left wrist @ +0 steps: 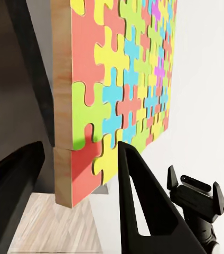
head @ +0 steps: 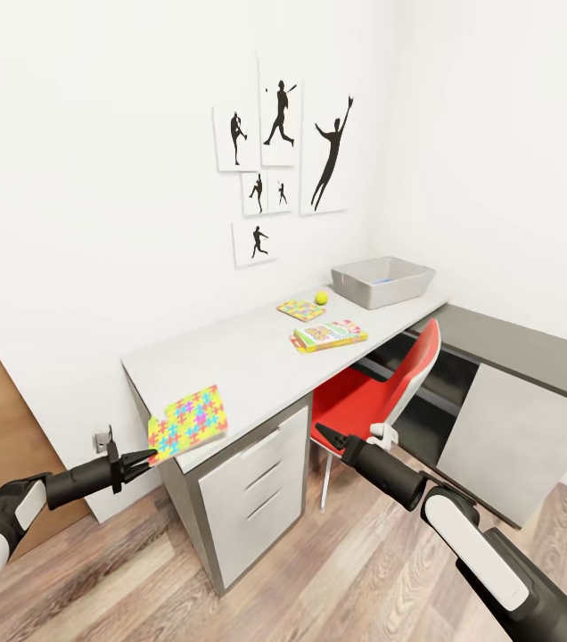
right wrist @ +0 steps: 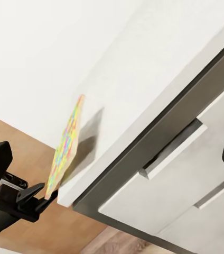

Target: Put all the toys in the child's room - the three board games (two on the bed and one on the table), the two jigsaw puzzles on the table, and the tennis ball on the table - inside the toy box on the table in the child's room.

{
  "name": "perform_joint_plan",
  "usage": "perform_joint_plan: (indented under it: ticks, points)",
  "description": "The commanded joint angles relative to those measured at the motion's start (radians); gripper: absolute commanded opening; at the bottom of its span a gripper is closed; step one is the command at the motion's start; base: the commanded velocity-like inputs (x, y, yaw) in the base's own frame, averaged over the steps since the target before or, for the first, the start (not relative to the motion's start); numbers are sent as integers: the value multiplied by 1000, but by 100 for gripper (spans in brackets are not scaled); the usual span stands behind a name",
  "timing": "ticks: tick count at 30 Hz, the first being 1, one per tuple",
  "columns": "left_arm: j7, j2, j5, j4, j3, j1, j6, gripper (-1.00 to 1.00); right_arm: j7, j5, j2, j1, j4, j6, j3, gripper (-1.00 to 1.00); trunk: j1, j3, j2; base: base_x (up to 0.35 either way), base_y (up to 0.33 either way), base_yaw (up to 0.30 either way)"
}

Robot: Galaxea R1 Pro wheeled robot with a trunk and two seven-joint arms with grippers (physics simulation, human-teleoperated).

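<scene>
Early in the task, by my read: the light grey sloped-side toy box (head: 383,281), upper right of centre in the head view, holds perhaps one small blue item, hard to tell. Left out on the long grey table (head: 257,366): small yellow-green tennis ball (head: 321,298), smaller multicoloured jigsaw mat (head: 300,309), green-and-red board game box (head: 329,335). The larger jigsaw mat (head: 187,423) of yellow, pink, blue, green pieces on a thin wooden backing sits lower left at the table's corner, tilted and lifted. Left gripper (head: 145,458) pinches its edge. Right gripper (head: 326,436), lower centre, holds nothing; whether spread, cannot tell.
</scene>
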Motion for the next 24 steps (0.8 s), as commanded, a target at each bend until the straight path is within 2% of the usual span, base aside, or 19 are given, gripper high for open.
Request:
perform_joint_plan:
  ticks: [1,16,22,24]
  points:
    - [-1,0,0,0,0,-1,5,-100,1,-6,-1,-1,0,2,1,100,-4,2,7,0,0,0]
    - [-5,5,2,0,5,-1,6,-100,1,-5,-1,-1,1,2,0,100,-62,49,112,0,0,0]
    - [-127,9,-6,0,3,-1,7,-100,1,-5,-1,-1,1,2,1,100,-85,68,154,0,0,0]
    - [-151,10,-7,0,1,0,7,-100,1,-5,-1,-1,0,2,1,100,-92,74,168,0,0,0]
